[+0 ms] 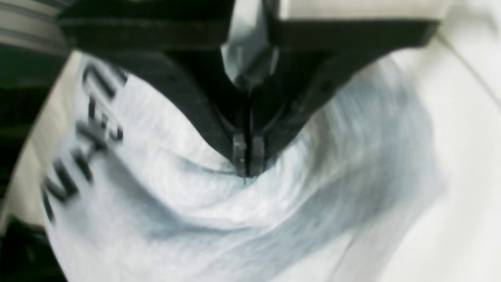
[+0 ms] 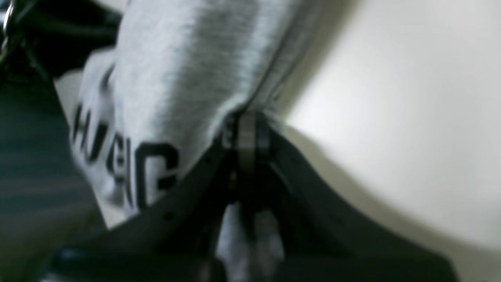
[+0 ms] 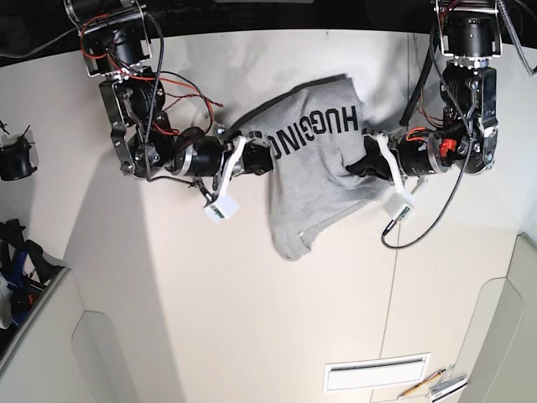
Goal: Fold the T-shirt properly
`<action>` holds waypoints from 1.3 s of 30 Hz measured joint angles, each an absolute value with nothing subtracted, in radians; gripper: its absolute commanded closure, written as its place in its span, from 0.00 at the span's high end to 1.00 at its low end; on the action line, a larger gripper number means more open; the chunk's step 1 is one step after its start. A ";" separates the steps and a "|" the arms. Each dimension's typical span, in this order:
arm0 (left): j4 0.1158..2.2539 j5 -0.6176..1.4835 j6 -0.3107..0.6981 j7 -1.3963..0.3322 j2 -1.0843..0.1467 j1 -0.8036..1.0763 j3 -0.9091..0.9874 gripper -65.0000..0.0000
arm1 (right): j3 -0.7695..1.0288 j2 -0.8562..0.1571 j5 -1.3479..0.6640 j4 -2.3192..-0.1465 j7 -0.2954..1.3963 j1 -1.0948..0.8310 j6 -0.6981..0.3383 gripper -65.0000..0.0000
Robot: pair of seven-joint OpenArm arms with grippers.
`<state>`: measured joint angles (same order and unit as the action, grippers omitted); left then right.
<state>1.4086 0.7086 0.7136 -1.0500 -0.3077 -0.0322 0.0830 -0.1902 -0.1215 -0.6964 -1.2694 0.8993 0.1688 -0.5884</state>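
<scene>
1. Left claw (image 1: 247, 164) is clenching a fold of the T-shirt (image 3: 315, 180).
2. Right claw (image 2: 245, 131) is gripping its opposite edge.
3. T-shirt is hanging stretched between them over the white desk (image 3: 252, 311), black lettering (image 3: 319, 130) showing.

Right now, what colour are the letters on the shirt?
Black, on the light grey T-shirt. The base view shows them best.

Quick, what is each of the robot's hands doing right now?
Left hand: closed, pinching the grey T-shirt.
Right hand: closed, pinching the T-shirt's other side.
</scene>
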 measured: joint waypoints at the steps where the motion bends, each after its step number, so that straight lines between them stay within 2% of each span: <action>1: 1.390 0.695 0.712 -1.046 -0.308 -0.052 0.083 0.00 | -0.190 -0.121 -0.697 -1.287 0.900 0.152 -0.588 0.00; 9: 1.348 0.714 0.704 -1.051 -0.321 -0.117 0.081 0.00 | -0.179 -0.121 -0.667 -1.377 0.911 0.114 -0.589 0.00; 16: 1.465 0.836 0.693 -1.065 -0.458 -0.112 0.084 0.00 | -0.072 -0.121 -0.684 -1.509 0.910 0.117 -0.591 0.00; 21: 1.517 0.865 0.693 -1.082 -0.479 -0.114 0.081 0.00 | -0.072 -0.110 -0.717 -1.604 0.910 0.133 -0.591 0.00; 26: 1.517 0.874 0.693 -1.095 -0.479 -0.088 0.081 0.00 | -0.147 -0.072 -0.697 -1.596 0.910 0.136 -0.592 0.00; 29: 1.517 0.873 0.693 -1.096 -0.479 -0.057 0.081 0.00 | -0.213 -0.054 -0.599 -1.571 0.850 0.136 -0.591 0.00; 35: 1.517 0.864 0.693 -1.091 -0.479 -0.009 0.086 0.00 | -0.351 -0.050 -0.400 -1.422 0.736 0.144 -0.595 0.00; 39: 1.517 0.863 0.693 -1.085 -0.477 0.034 0.153 0.00 | -0.364 -0.050 -0.388 -1.343 0.696 0.144 -0.591 0.00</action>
